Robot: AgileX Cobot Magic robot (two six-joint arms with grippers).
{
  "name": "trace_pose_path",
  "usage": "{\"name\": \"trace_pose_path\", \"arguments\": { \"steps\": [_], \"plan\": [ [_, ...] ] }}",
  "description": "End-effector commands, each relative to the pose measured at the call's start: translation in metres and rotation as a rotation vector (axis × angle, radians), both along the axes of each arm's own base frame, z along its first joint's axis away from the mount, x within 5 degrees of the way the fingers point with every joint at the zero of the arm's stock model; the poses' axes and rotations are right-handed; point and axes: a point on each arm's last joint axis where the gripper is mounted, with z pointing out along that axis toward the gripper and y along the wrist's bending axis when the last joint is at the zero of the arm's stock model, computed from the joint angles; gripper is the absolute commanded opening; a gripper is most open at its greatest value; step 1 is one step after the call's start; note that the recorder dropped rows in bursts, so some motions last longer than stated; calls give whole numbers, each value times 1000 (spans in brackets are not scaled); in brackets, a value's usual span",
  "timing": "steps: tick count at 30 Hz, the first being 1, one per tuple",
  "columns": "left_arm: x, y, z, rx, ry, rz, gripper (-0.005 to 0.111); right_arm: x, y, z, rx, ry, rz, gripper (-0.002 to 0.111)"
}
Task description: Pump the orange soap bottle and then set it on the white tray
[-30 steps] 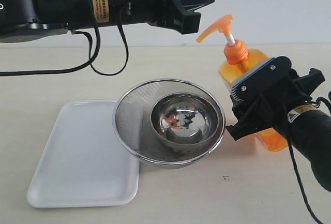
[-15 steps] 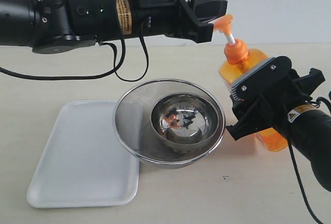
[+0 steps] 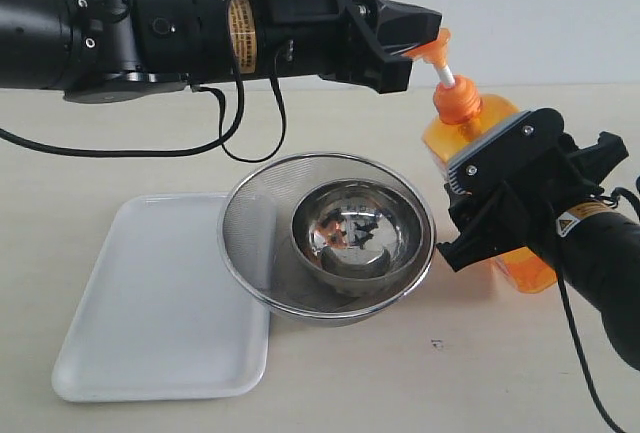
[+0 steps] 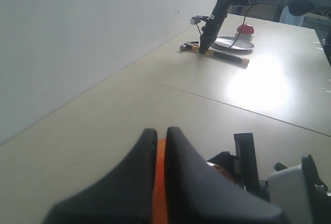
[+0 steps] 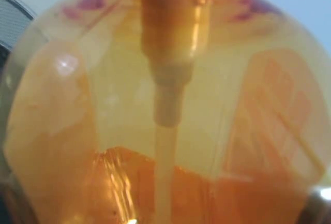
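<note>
The orange soap bottle is held tilted to the left at the right. My right gripper is shut on its body from the side, and in the right wrist view the translucent orange bottle fills the frame, hiding the fingers. My left gripper reaches across from the left, shut, with its tips over the nozzle of the orange pump head. The white stem still shows above the collar. In the left wrist view, orange pump head shows through the slit between the closed fingers of the left gripper. The white tray lies at the front left.
A round steel mesh bowl with a smaller shiny steel bowl inside sits between tray and bottle, overlapping the tray's right edge. A black cable hangs from the left arm above the table.
The left arm has moved to the right until its shut tips cover the pump head's nozzle. The right gripper and the bottle have stayed put.
</note>
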Motion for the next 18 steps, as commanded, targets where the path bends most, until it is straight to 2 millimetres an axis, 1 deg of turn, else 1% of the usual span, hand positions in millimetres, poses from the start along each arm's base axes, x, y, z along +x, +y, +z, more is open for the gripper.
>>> {"name": "trace_pose_path", "arguments": {
  "steps": [1,11,18],
  "plan": [
    [-1,-2,-4,17,15,-15,5,0,0,3,1,-14,8,0],
    [3,-7,-24,32,68,-34,5,0,1,3,2,-17,10,0],
    [2,-8,-29,55,68,-45,5,0,1,3,3,-19,16,0]
  ]
}}
